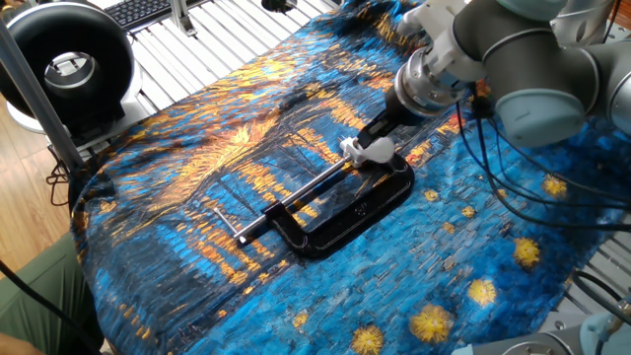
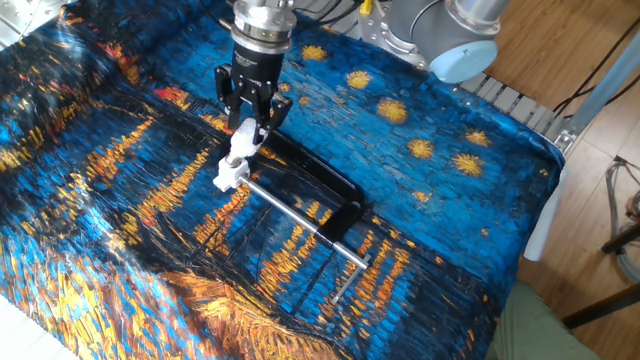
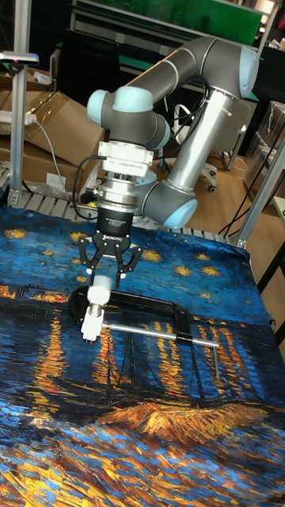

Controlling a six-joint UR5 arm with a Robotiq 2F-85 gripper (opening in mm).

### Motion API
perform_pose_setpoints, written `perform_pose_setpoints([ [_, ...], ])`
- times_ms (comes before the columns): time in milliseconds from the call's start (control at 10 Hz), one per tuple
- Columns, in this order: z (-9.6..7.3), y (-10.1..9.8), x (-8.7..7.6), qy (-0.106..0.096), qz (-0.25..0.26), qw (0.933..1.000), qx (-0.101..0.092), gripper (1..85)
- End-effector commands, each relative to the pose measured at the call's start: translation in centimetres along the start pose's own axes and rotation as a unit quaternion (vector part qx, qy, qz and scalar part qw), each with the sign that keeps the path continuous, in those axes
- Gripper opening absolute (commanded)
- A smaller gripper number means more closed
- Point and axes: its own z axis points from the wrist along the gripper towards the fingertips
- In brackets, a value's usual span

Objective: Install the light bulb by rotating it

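Surface (image 1: 493, 286) draped in a blue and orange starry-night painting cloth. On it a black metal C-clamp (image 1: 350, 212) with a long silver screw rod (image 2: 295, 208) lies flat, mid-cloth. Grey UR5 arm (image 3: 198, 95) reaches down over the clamp's jaw end. Black two-finger pincer (image 3: 106, 279) points down at a slant, fingers (image 2: 268, 115) opened around the top of the small matte white globe light bulb (image 3: 100, 295); reads as let go, contact itself too small to confirm. Bulb leans to one side, its neck going down into the small white socket block (image 3: 91, 323), which is held at the clamp's jaw end by the rod tip.

Step in hand, judged: the screwing-in phase, bulb seated in socket and pincer opened off it. How far the thread is engaged cannot be told. Next move calls for a fresh grip, then wrist rotation about the bulb's axis, light downward pressure, axis kept straight so threads do not cross, then release and regrip if the wrist runs out of range.
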Motion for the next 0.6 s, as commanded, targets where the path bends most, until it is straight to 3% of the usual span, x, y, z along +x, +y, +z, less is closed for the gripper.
perform_pose_setpoints([
  [0,-0.1,-0.1,-0.1,0.001,-0.004,1.0,-0.004,53.0],
  [300,-1.2,0.2,0.2,0.004,0.005,1.0,-0.005,53.0],
  [500,-1.2,1.8,0.7,0.005,0.02,0.9996,-0.02,52.0],
])
